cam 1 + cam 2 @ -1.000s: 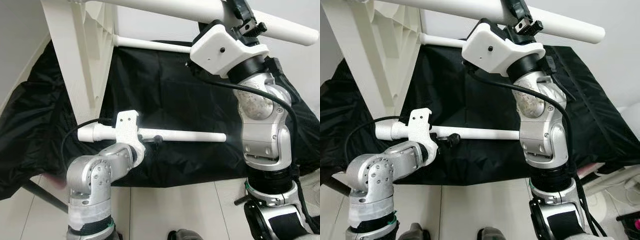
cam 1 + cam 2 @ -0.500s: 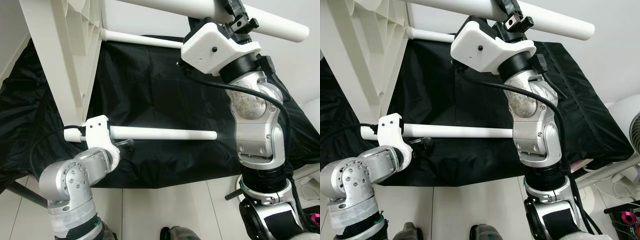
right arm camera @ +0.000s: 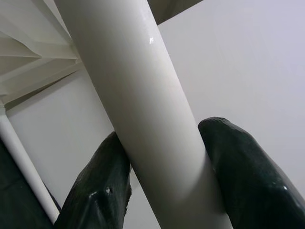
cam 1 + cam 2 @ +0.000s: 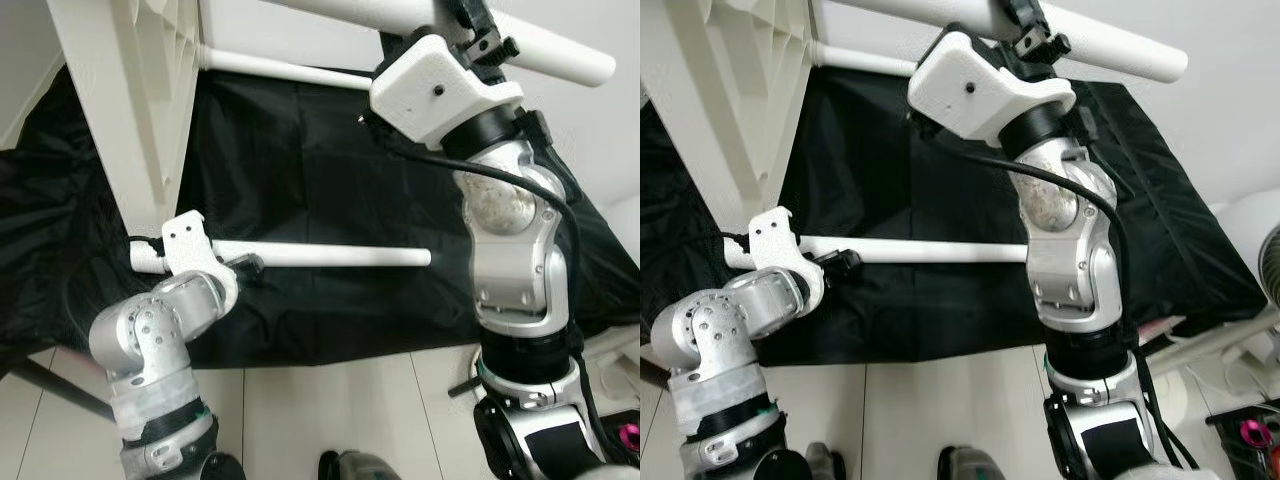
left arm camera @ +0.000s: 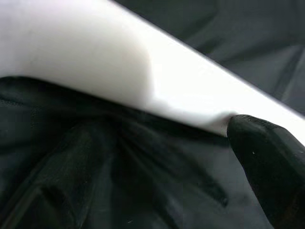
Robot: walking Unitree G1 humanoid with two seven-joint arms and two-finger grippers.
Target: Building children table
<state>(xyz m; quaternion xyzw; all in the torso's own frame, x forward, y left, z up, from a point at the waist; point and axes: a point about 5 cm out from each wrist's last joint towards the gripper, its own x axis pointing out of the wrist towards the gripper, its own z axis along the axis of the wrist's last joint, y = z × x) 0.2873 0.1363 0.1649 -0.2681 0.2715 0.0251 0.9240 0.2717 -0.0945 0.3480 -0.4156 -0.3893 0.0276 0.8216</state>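
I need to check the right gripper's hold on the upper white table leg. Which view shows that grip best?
The right wrist view: both black fingers press opposite sides of the upper white leg. The eye views show the right gripper at that leg from behind, its wrist housing hiding the contact. The left wrist view shows another leg.

No text, label, brand, number or sign can be read anywhere in these views.
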